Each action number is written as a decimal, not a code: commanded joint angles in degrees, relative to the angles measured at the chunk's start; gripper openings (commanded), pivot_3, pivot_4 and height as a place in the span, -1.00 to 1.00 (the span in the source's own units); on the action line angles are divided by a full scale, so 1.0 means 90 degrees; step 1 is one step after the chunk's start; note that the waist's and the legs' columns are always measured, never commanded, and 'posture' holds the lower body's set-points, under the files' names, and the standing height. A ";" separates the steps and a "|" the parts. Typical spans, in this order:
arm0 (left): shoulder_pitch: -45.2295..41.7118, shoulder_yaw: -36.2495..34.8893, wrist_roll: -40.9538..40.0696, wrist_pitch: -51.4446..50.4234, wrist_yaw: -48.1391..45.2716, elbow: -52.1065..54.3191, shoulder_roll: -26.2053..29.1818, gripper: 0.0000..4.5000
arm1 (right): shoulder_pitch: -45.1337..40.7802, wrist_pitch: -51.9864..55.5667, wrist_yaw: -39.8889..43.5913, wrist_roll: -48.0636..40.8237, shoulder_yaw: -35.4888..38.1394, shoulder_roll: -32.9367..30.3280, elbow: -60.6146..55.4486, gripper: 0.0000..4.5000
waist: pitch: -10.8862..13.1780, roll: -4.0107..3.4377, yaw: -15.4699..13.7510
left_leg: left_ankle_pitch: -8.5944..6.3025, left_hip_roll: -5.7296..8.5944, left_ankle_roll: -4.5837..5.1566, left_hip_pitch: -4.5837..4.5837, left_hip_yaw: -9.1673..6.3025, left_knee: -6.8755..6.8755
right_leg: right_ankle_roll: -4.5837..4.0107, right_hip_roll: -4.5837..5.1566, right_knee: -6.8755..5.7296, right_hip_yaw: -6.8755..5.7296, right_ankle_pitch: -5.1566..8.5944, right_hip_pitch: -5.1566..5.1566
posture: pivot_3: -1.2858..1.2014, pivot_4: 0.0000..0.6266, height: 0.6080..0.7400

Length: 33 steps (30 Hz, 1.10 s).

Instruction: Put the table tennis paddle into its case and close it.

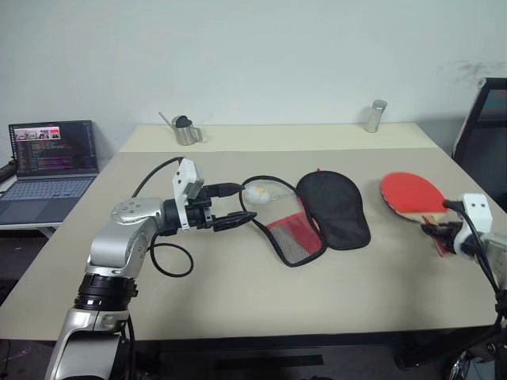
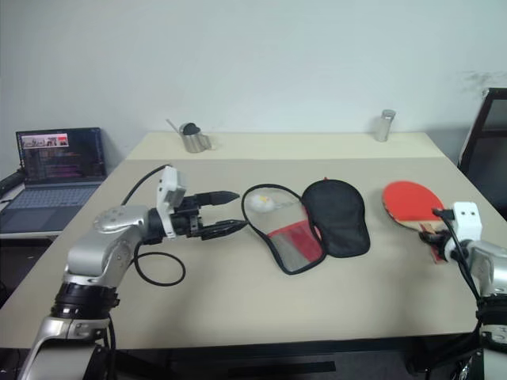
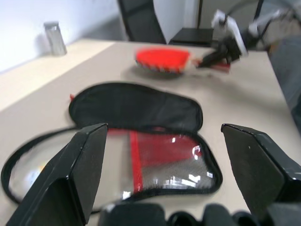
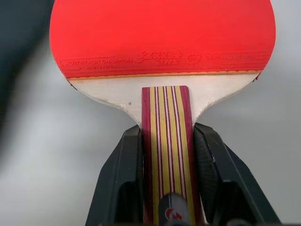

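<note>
The left arm [image 1: 119,245] is built of rounded, silver-grey metal segments joined by black rings, with small dark screw holes on the elbow shell. A black cable [image 1: 170,261] loops out beside the left arm's forearm and another arcs over the wrist. On the wrist sits a small white box-shaped camera housing [image 1: 188,180]. The left gripper [image 1: 238,204] has two slim black fingers; close up they are broad, glossy black wedges [image 3: 77,174]. The right gripper [image 4: 169,174] has matching black, angular fingers, a white camera block [image 1: 478,207] mounted above it, and a thin black cable [image 1: 475,237] running back along the grey forearm.
</note>
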<state>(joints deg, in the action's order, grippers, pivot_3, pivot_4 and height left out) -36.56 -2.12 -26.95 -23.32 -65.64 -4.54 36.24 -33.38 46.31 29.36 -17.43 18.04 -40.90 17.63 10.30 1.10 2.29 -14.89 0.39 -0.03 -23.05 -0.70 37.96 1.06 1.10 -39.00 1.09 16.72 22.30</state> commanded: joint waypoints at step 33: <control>0.0099 -0.0082 0.0001 0.0161 0.0066 0.0372 0.0037 0.88 | -0.1010 -0.0143 -0.2030 0.0661 -0.1372 0.2735 -0.0313 -0.51 | 0.0001 -0.0001 -0.0052 | 0.0000 0.0006 0.0000 -0.0005 -0.0008 0.0001 | -0.0001 0.0007 -0.0001 -0.0011 0.0000 0.0005 | 0.03 -0.52 1.00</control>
<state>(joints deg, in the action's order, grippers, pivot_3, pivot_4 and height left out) -34.55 -2.47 -26.69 -23.05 -64.68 -2.38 36.26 -40.31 47.62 10.99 -12.05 5.43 -15.51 15.61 10.30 1.09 1.82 -14.89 0.45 -0.03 -23.09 -0.77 37.97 1.05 1.16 -39.01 0.99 16.73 22.35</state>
